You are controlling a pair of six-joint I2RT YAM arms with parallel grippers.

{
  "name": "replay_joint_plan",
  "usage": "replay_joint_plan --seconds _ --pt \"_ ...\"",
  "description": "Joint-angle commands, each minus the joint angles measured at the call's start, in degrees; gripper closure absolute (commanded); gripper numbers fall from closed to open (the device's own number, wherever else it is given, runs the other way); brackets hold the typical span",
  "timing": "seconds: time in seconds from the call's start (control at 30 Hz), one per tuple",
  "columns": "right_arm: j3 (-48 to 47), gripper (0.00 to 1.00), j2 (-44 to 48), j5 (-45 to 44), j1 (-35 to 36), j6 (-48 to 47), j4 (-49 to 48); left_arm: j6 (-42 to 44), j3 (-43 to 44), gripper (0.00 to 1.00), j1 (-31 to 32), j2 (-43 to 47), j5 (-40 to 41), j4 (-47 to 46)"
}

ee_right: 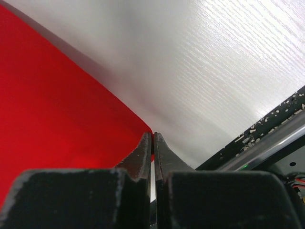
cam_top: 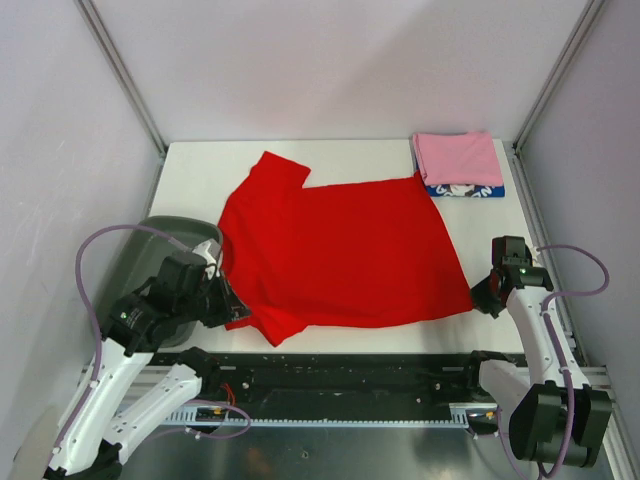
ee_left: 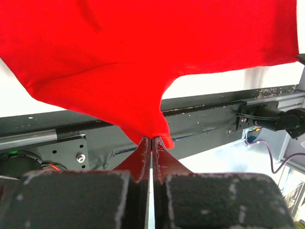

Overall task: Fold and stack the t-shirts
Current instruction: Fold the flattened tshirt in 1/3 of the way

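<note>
The red t-shirt lies spread over the middle of the white table, plain side up, its print hidden. My left gripper is shut on the shirt's near left edge by the sleeve, with the cloth pinched between the fingertips in the left wrist view. My right gripper is shut on the shirt's near right corner. A folded pink t-shirt lies on top of a folded blue t-shirt with white print at the back right.
A grey-green plastic tray stands at the table's left edge, just behind my left arm. The black rail runs along the table's near edge. Frame posts and walls close in the left, right and back.
</note>
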State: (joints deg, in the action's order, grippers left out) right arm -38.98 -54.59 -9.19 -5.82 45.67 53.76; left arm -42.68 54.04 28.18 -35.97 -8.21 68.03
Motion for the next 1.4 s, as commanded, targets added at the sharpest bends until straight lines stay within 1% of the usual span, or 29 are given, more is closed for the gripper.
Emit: replay_joint_plan --seconds 0.0,0.17,0.3,0.47,0.67,0.83,1.03,1.37 --pt "-1.7 1.00 -0.6 0.0 -0.8 -0.8 -2.3 -0.2 0.0 1.00 -0.4 -2.3 3.6 -1.0" --pt "-3.6 1.00 -7.6 4.0 -0.4 -6.7 -15.0 0.6 3.7 1.00 -0.5 -10.2 13.6 -9.4" --pt "-6.4 1.00 -14.5 5.3 1.3 -8.6 -23.3 0.0 5.1 1.00 -1.5 -17.6 19.6 -18.4" --pt "-13.0 1.00 -25.6 4.9 4.5 -10.0 -27.6 0.1 6.5 1.00 -5.2 -27.0 20.2 -25.5" --pt "-18.1 1.00 -35.2 5.5 5.6 -10.1 -31.1 2.0 9.2 1.00 -10.0 -34.2 19.6 -28.9" --pt "-19.2 1.00 -38.1 4.6 5.6 -9.9 -32.4 4.6 11.2 1.00 -13.0 -37.9 17.9 -30.4" --pt "-19.3 1.00 -37.6 2.4 5.4 -9.4 -32.6 6.7 13.4 1.00 -13.9 -41.2 17.1 -31.2" --pt "-19.4 1.00 -37.2 3.1 2.5 -9.5 -32.7 7.5 14.2 1.00 -15.5 -43.2 16.6 -31.6"
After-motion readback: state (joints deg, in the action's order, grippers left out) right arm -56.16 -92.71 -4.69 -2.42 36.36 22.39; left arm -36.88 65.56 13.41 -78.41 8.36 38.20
